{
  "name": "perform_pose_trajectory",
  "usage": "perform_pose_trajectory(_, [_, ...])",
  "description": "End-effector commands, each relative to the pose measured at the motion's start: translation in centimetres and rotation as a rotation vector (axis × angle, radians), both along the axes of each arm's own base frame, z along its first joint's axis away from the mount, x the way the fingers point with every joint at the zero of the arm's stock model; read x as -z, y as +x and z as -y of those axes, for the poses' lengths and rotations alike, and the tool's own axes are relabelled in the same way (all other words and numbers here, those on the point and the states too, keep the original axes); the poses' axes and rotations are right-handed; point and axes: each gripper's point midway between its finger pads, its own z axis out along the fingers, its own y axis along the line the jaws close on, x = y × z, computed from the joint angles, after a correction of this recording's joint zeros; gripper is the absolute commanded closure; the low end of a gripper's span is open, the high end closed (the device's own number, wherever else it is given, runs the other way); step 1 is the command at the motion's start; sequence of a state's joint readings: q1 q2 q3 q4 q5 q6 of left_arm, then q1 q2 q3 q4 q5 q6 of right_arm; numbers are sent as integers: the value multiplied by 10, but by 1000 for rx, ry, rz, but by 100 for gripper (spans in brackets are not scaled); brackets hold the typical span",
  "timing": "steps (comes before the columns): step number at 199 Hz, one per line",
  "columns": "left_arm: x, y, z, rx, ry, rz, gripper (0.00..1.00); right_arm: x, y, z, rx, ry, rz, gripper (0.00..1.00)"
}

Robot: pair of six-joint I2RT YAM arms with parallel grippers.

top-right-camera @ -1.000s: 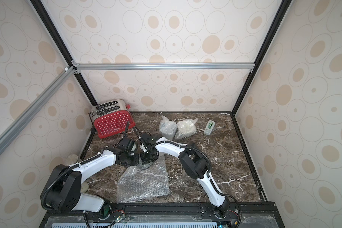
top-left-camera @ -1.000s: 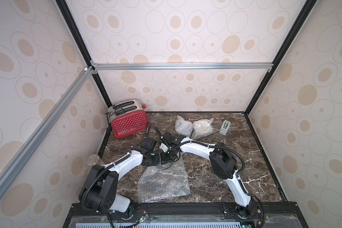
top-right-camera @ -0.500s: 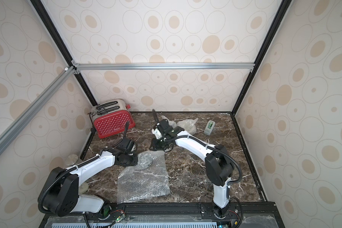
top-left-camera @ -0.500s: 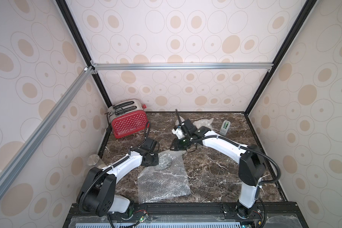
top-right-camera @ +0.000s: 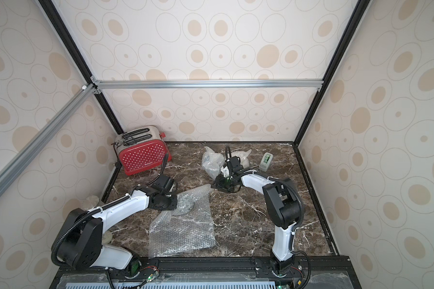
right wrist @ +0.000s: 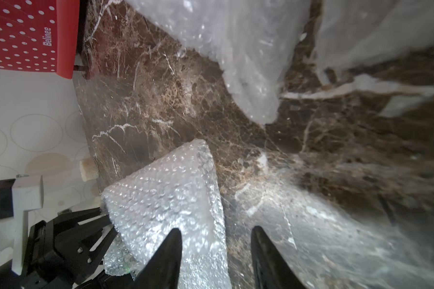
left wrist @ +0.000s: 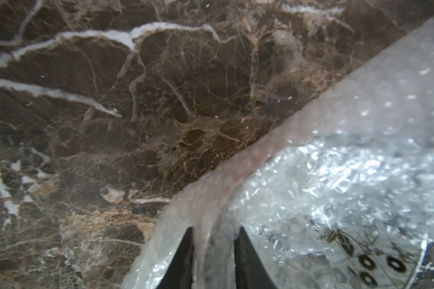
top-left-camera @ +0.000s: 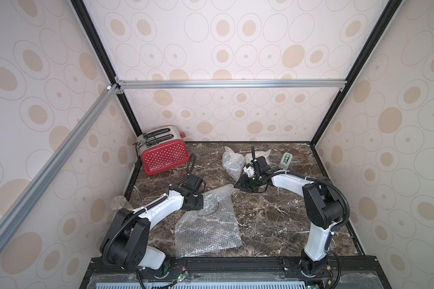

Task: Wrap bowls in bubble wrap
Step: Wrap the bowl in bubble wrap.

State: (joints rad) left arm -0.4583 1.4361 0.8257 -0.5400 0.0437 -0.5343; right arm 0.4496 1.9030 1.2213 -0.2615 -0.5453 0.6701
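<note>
My left tool [left wrist: 214, 232] is nearly closed and pinches a folded edge of the bubble wrap [top-left-camera: 208, 232]; the film stands between its two black fingers. My right tool [right wrist: 216, 230] is well open and has hold of nothing. Between its fingers I see the bench and part of the bubble wrap, and one finger is just beside the raised far corner of the sheet.

The bowl [left wrist: 376, 257], white with a black leaf pattern, sits on the far part of the sheet, close to my left tool. The folded film covers it, and I see the pattern through the plastic. The near part of the sheet lies flat on the bench. Two wrapped bundles [top-left-camera: 232, 162] stand at the back, between the red toaster [top-left-camera: 164, 156] and the tape dispenser [top-left-camera: 286, 160].

I judge the wrap to be very light, soft and springy, so a fold will probably open again if I release it. It is best taken at an edge or corner, not in the middle. The bowl is hard and fragile. It is heavier than the film and helps to anchor it, but it may slide on the smooth bench if I pull strongly. The raised corner looks like the right place for my right tool to take hold.
</note>
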Motion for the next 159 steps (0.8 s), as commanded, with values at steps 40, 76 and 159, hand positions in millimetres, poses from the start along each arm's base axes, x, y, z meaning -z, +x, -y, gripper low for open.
perform_pose_trajectory(40, [-9, 2, -1, -11, 17, 10, 74, 12, 14, -20, 19, 105, -31, 57])
perform_pose_trajectory(76, [-7, 2, 0, -7, 13, 6, 74, 7, 17, -23, 29, 137, -13, 69])
perform_pose_trajectory(159, [-8, 1, 0, -23, 2, 15, 74, -33, -8, -36, -46, 196, 8, 94])
